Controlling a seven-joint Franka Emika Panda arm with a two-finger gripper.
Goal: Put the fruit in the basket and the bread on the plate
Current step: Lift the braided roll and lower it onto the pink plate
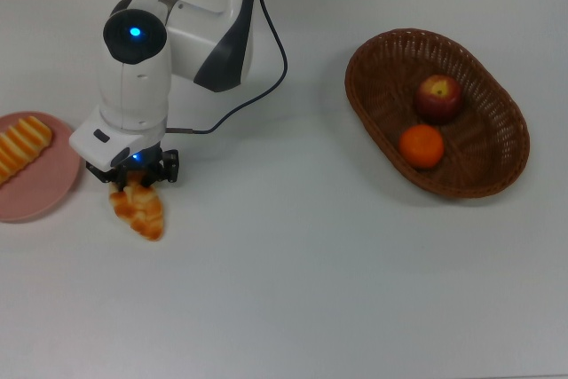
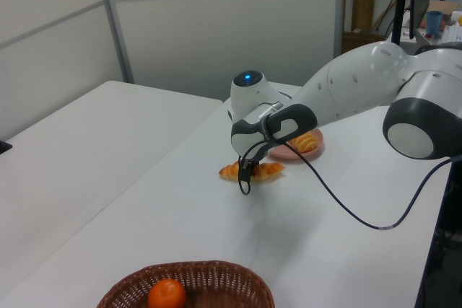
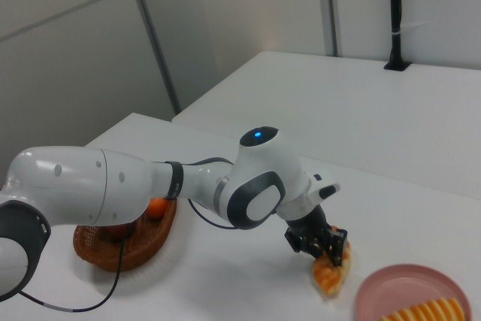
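Taking the pink plate (image 1: 35, 185) as our landmark and reading the top view left to right, we find the striped pastry (image 1: 19, 148) already lying on it at the top view's left edge. Just right of the plate's rim, the braided pastry (image 1: 139, 208) lies on the table (image 1: 293, 290) (not yet on the plate), with the gripper (image 1: 131, 182) over its near end. The jaws are closing on it.

Far right of the plate, the basket (image 1: 484, 179) holds the apple (image 1: 437, 98) and the orange (image 1: 421, 146), so we judge the fruit half done.

One short shift toward the plate remains; the table between is bare.
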